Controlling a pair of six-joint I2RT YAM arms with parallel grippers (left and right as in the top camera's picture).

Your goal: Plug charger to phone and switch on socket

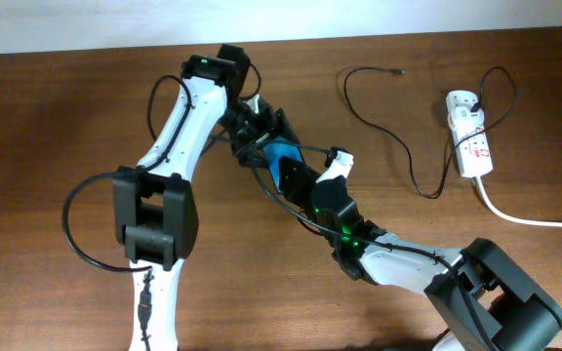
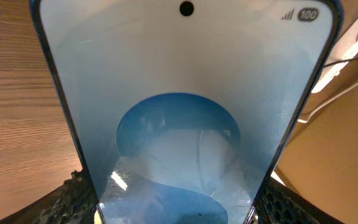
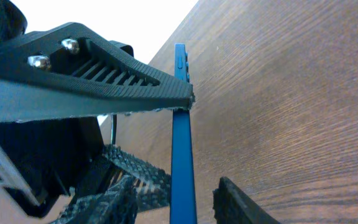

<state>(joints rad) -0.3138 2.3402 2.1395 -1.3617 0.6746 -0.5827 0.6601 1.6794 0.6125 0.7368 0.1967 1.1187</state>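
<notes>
Left gripper (image 2: 178,190): it is clamped on the phone (image 2: 185,74). You see its textured pads (image 2: 73,202) pressed against both long edges at the bottom of the left wrist view.
Right gripper (image 3: 178,186): its jaws are parted and straddle the phone's thin blue edge. A strip of wood shows between the phone and the finger (image 3: 238,205) on the right of that view, so it is not gripping. You cannot tell whether the other pad touches.
Phone: it is held between the two wrists near the middle of the table (image 1: 47,117), with only a patch of blue showing from overhead. In the left wrist view the screen is lit, pale at the top with a blue circle lower down, a punch-hole lens, signal bars and a "100" badge. The right wrist view shows it edge-on, with the tip of a ribbed left finger (image 3: 92,81) lying against it. You cannot tell whether any edge touches the wood.
Charger (image 1: 345,90): the thin black cable lies loose on the table to the right of the arms. It runs in curves to the socket.
Plug (image 1: 398,72): the free end lies on bare wood near the far edge, well apart from the phone and both grippers.
Socket (image 1: 469,132): the white strip with red marks lies at the far right, untouched. You cannot read the switch position.
White lead (image 1: 525,216): it leaves the socket's near end and runs off the right edge.
</notes>
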